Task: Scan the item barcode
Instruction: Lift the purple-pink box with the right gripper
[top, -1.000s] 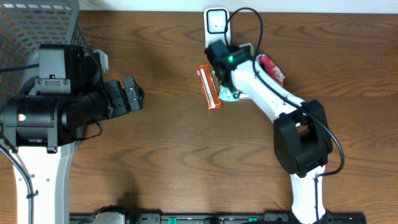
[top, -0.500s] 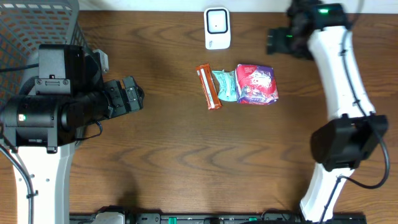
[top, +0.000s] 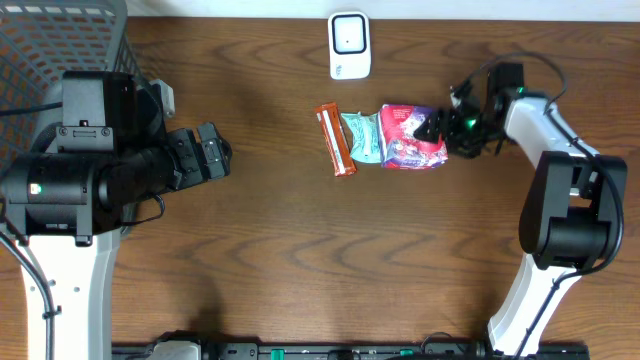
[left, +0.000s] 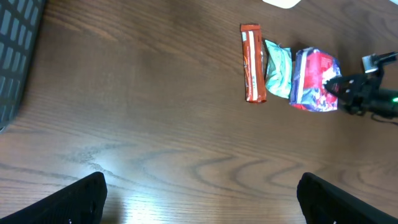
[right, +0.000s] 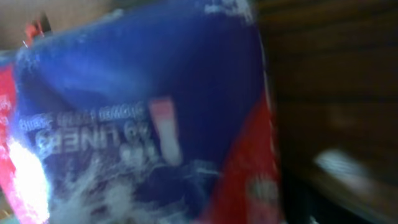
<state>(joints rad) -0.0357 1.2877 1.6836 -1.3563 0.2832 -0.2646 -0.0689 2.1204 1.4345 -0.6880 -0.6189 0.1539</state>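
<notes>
My overhead view is sharp and evenly lit. My left wrist view catches white glare on the table (left: 93, 165), lower left. My right wrist view is blurred, the packet (right: 143, 112) smeared, right side dark.

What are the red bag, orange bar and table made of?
Red bag: probably thin glossy plastic film, crinkled. Orange bar: glossy wrapper, plastic or foil. Table: wood or wood-look top, brown grain lines with a sheen.

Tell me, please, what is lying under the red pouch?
Bare wooden table shows around the red pouch. The teal packet meets one side of it; whether any of it runs underneath is covered.
</notes>
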